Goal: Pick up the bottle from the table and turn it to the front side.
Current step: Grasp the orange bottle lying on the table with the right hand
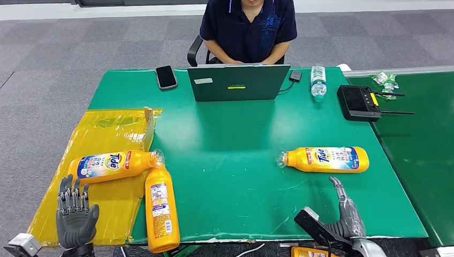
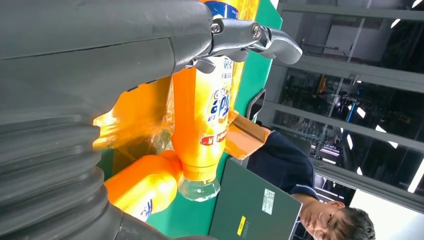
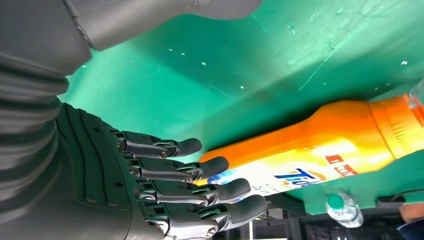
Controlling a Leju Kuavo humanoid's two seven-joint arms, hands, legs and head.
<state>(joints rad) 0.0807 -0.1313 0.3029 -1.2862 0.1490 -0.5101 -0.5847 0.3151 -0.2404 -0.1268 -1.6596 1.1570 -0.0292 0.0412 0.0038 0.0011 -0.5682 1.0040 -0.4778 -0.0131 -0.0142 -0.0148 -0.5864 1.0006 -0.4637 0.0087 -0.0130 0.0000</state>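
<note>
We see our right hand [image 1: 347,211] empty with fingers [image 3: 200,168] spread, the Tide bottle [image 1: 325,159] lying on the table [image 1: 241,139] just beyond its fingertips. Our left hand [image 1: 76,214] is empty too, two more bottles [image 1: 160,206] just ahead.

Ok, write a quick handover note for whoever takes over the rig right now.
Left hand: open, holding nothing, near the table's left front corner.
Right hand: open, just short of the right bottle.
Right bottle lies on its side on the green table, Tide label up, untouched.
Two more bottles lie at left: one on the yellow sheet, one at the front edge.
Done: nothing lifted.
Left: grip, lift, turn to front.
</note>
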